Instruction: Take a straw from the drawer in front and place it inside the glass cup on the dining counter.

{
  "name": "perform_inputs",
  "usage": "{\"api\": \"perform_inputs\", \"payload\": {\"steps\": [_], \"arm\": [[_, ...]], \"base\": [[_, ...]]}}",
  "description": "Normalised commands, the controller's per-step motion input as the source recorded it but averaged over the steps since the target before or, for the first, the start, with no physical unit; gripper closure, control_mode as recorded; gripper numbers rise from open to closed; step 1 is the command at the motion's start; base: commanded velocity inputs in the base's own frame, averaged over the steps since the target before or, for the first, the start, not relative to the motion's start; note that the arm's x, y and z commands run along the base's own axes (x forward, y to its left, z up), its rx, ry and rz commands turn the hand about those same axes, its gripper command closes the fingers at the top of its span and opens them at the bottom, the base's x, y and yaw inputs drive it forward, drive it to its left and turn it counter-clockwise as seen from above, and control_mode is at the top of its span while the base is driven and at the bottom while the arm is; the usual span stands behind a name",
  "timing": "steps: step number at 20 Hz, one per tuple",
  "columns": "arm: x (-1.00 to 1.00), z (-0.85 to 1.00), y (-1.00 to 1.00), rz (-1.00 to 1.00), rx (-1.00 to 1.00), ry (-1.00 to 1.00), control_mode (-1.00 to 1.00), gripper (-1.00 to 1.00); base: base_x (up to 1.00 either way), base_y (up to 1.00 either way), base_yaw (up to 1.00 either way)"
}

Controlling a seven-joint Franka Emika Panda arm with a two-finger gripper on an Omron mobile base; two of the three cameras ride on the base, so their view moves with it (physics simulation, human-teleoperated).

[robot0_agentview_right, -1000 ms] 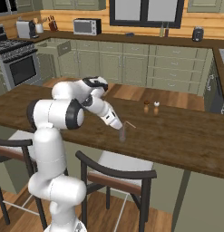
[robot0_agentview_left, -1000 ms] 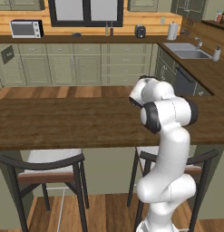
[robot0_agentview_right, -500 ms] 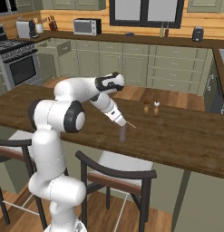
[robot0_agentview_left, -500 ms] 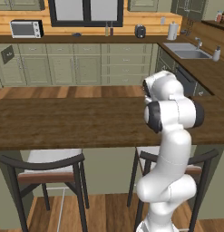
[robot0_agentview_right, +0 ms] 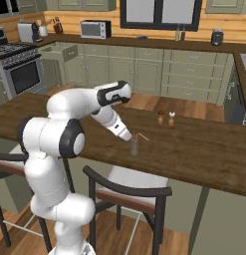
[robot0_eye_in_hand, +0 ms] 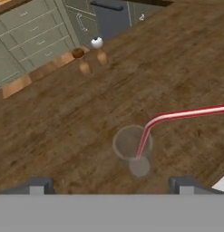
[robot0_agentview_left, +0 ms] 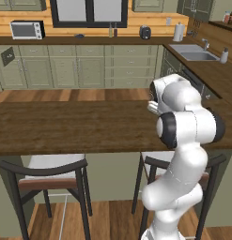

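2 shakers (robot0_agentview_right: 166, 117) behind cup (robot0_agentview_right: 135, 147)

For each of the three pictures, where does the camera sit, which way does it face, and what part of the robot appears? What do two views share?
Left base view: behind the arm to its left, facing the dining counter; arm at lower right.
Right base view: behind to its right; arm at lower left, gripper open above the glass cup.
Hand view: looks down between the fingertips at the cup.
Right base and hand views share the cup holding the straw.
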Motion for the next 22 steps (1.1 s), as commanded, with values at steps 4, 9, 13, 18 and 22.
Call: {"api": "perform_inputs", "payload": {"steps": [4, 9, 13, 18, 22], "arm": [[-0.23, 0.69, 0.72, 0.0, -0.03, 0.16, -1.0, -1.0], [-0.35, 0.64, 0.86, 0.0, -0.03, 0.16, -1.0, -1.0], [-0.35, 0.82, 0.89, 0.0, 0.0, 0.14, -1.0, -1.0], [-0.23, 0.89, 0.83, 0.0, 0.0, 0.18, -1.0, -1.0], [-0.32, 0.83, 0.68, 0.0, 0.0, 0.19, -1.0, -1.0]], "base": [[0.0, 0.0, 0.0], [0.0, 0.0, 0.0], [0.0, 0.0, 0.0], [0.0, 0.0, 0.0], [0.0, 0.0, 0.0]]}}
